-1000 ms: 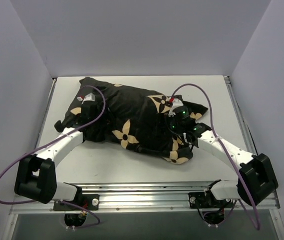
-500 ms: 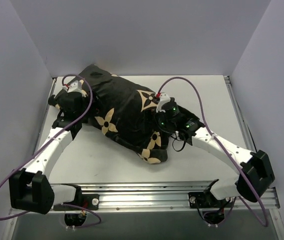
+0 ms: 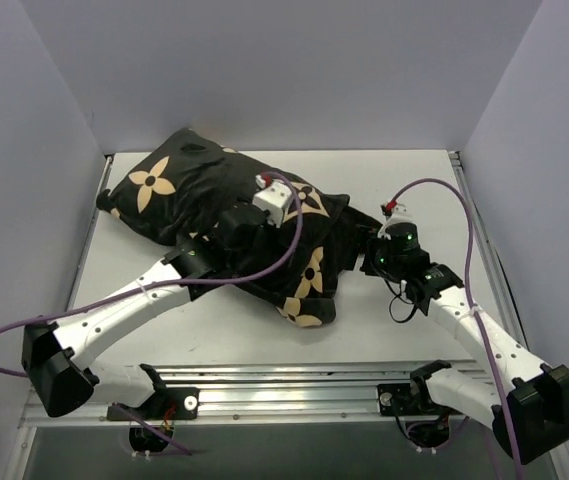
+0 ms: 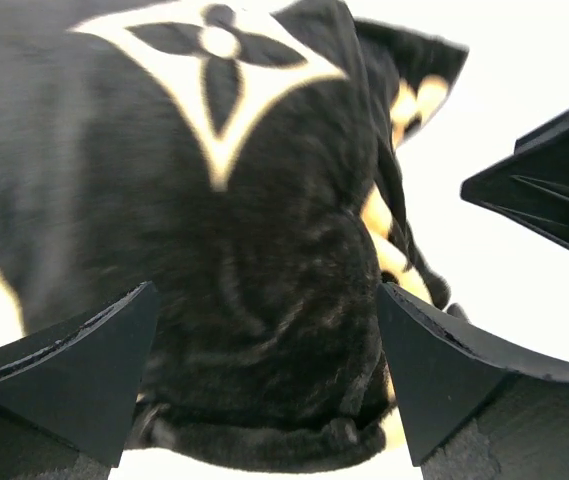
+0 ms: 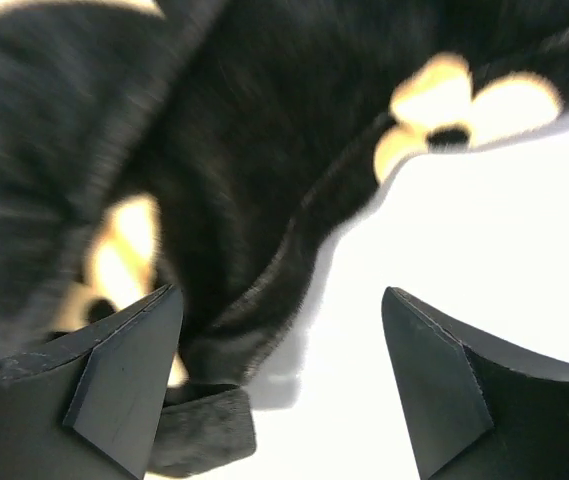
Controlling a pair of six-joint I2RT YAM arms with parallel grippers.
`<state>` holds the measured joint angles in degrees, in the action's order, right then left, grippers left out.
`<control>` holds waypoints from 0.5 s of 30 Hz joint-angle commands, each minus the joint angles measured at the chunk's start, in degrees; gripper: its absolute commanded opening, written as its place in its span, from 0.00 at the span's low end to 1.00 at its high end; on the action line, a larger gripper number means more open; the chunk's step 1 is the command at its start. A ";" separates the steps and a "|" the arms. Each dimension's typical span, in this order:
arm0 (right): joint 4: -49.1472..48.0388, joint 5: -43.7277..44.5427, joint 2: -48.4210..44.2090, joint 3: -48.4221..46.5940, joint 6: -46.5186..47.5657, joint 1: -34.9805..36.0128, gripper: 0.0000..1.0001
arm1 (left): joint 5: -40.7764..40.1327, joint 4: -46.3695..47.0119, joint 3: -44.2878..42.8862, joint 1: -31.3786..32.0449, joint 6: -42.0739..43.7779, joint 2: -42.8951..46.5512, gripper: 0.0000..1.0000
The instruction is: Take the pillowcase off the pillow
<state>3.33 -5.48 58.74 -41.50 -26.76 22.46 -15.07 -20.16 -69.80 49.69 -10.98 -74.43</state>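
Observation:
The black pillowcase [image 3: 224, 205] with tan flowers lies slantwise from the far left corner to the table's middle, plump and still filled. The white pillow is hidden inside it. My left gripper [image 3: 299, 225] hangs open over the pillowcase's middle; in the left wrist view its jaws [image 4: 266, 300] straddle a bulge of black fabric [image 4: 244, 200] without closing on it. My right gripper [image 3: 364, 248] is open at the pillowcase's right end. In the right wrist view [image 5: 282, 295] a folded fabric edge [image 5: 254, 330] lies by the left finger, and bare table [image 5: 464, 200] fills the gap.
White walls enclose the table [image 3: 414, 180] at the back and on both sides. A metal rail [image 3: 284, 385] runs along the front edge. Purple cables [image 3: 444, 190] loop above both arms. A black angular part [image 4: 544, 190] shows at the right of the left wrist view.
My left arm swung from the far left corner to the pillowcase's middle, uncovering the left end. My right gripper drew back right off the fabric. The pillowcase barely shifted.

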 commanded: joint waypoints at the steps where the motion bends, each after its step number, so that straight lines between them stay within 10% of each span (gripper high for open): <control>1: -7.61 -3.75 1.90 2.12 -1.80 -1.10 0.76 | -5.41 1.69 -2.97 3.47 7.29 -4.75 0.99; 15: -20.82 -8.06 18.69 -3.59 -0.84 -2.68 0.77 | -6.55 6.80 -2.71 4.54 8.70 -9.59 0.98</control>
<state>-12.80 -11.66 76.51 -41.36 -28.23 20.16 -20.40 -17.37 -70.65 54.06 -3.14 -85.52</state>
